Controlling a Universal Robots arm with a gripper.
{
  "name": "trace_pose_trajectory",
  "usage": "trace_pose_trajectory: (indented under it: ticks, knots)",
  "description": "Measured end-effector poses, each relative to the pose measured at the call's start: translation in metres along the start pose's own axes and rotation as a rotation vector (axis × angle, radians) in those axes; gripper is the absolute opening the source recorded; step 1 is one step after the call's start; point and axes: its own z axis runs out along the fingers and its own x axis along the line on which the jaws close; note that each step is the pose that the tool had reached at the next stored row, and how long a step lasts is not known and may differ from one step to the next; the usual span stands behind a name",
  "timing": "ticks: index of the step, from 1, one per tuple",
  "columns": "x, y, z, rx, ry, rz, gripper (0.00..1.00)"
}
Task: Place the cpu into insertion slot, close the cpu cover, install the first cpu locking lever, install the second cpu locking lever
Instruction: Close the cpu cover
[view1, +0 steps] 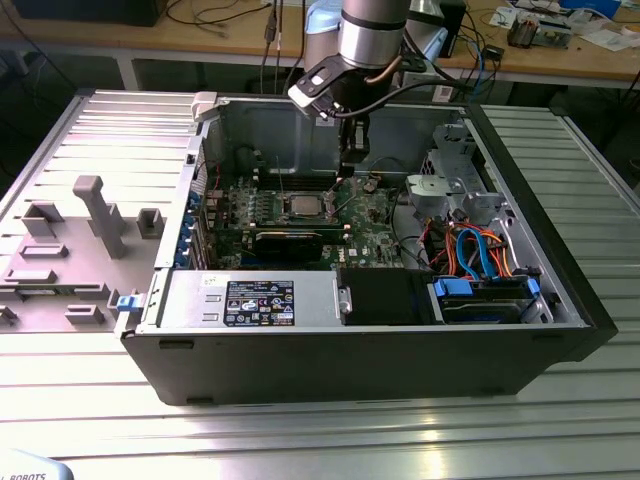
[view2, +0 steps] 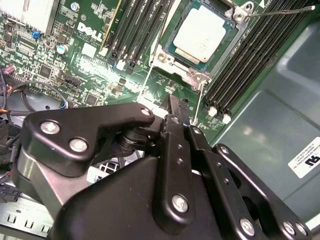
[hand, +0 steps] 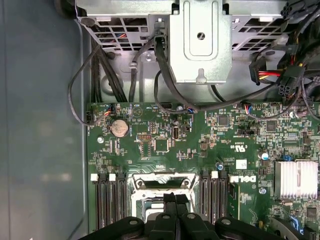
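Observation:
The cpu (view2: 202, 31), grey metal top up, lies in the insertion slot (view2: 165, 56) of the green motherboard. The silvery cpu cover (view2: 235, 14) lies flat around it, with the chip showing through its window. A thin locking lever (view2: 280, 10) sticks out past one corner, and a second thin lever (view2: 146, 82) runs beside the socket. My gripper (view2: 175, 107) hangs shut just beside the socket's near corner, with nothing seen between its fingers. From outside, the gripper (view1: 345, 180) is low in the case, just to the right of the socket (view1: 304, 205). The first wrist view has the fingertips (hand: 170, 200) over the socket frame (hand: 162, 181).
Memory slots (view2: 250, 55) flank the socket on both sides. A long black expansion card (view1: 290, 240) sits in front of it. A metal drive cage (view1: 450, 185) and coloured cables (view1: 475, 250) fill the case's right side. A finned heatsink (hand: 297, 179) stands on the board.

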Motion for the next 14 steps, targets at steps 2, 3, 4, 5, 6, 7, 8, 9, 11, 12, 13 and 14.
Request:
trace_pose_trajectory:
  ticks: [2,3,4,5,6,7,8,9,11,12,13,14]
  knots:
    - [0.0001,0.0001,0.0,0.0,0.0001,0.0,0.11]
    - [0.0001,0.0001,0.0,0.0,0.0001,0.0,0.11]
    - [0.0001,0.0001,0.0,0.0,0.0001,0.0,0.11]
    - [0.0002,0.0001,0.0,0.0,0.0001,0.0,0.11]
    - [0.0002,0.0001,0.0,0.0,0.0,0.0,0.11]
    - [0.0002,0.0001,0.0,0.0,0.0,0.0,0.11]
    - [0.0002,0.0001,0.0,0.0,0.0,0.0,0.11]
    - [0.0002,0.0001,0.0,0.0,0.0,0.0,0.11]
    - [0.0002,0.0001,0.0,0.0,0.0,0.0,0.11]
    - [0.0003,0.0002,0.0001,0.0,0.0001,0.0,0.11]
    - [0.0003,0.0006,0.0003,0.0,-0.0002,0.0,0.11]
    - [0.0003,0.0021,0.0008,0.0,-0.0007,0.0,0.11]
